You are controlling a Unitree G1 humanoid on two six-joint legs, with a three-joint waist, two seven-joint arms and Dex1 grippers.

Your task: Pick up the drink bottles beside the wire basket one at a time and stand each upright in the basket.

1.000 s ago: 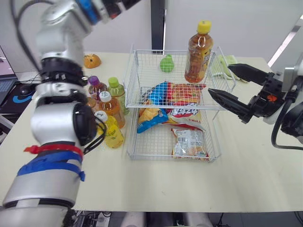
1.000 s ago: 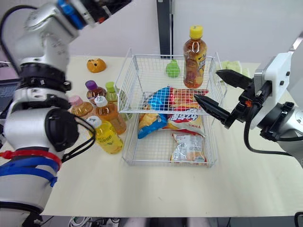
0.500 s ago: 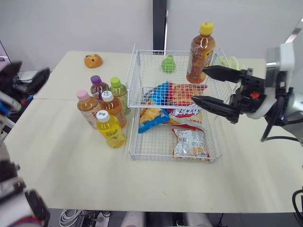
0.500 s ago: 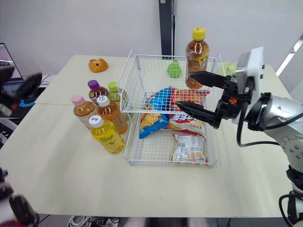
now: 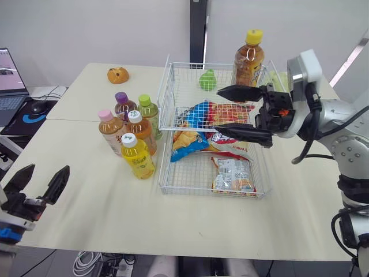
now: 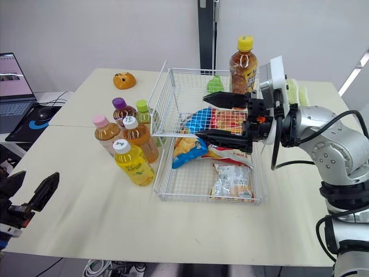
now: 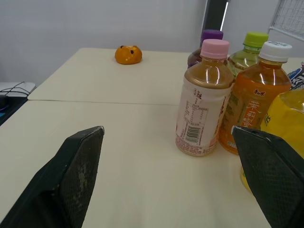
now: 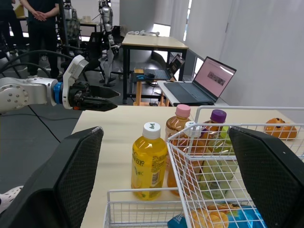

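Left pincer: your left pincer [image 5: 47, 169] sits low at the near left corner of the cream table [image 5: 86, 225], fingers spread and gripping nothing. It faces the bottle group, probably lined up for the next pick.
Right pincer: your right pincer [image 5: 218, 109] hovers over the white wire basket [image 5: 165, 156], spread wide and empty, with its tips above the colourful crisp packets [image 5: 222, 115].
Waiting bottles: five stand upright, bunched just beside the basket's left wall. They are the purple-capped dark bottle [image 5: 121, 105], green-capped pale bottle [image 5: 147, 112], pink-capped brown bottle [image 5: 107, 131], white-capped orange bottle [image 5: 138, 131] and, nearest you, the white-capped yellow bottle [image 5: 138, 160].
Placed bottle: the yellow-capped brown tea bottle [image 5: 249, 57] stands upright at the basket's far right corner. I judge it to be inside.
Why so: the cluster is on the left arm's side, so that arm likely takes them. They are packed tightly, so you could knock a neighbour.
Changed: a second ago the left arm was raised close before the head camera, covering only the cluster's left edge. It is now down. The right pincer was at the basket's right side and now reaches over the middle.
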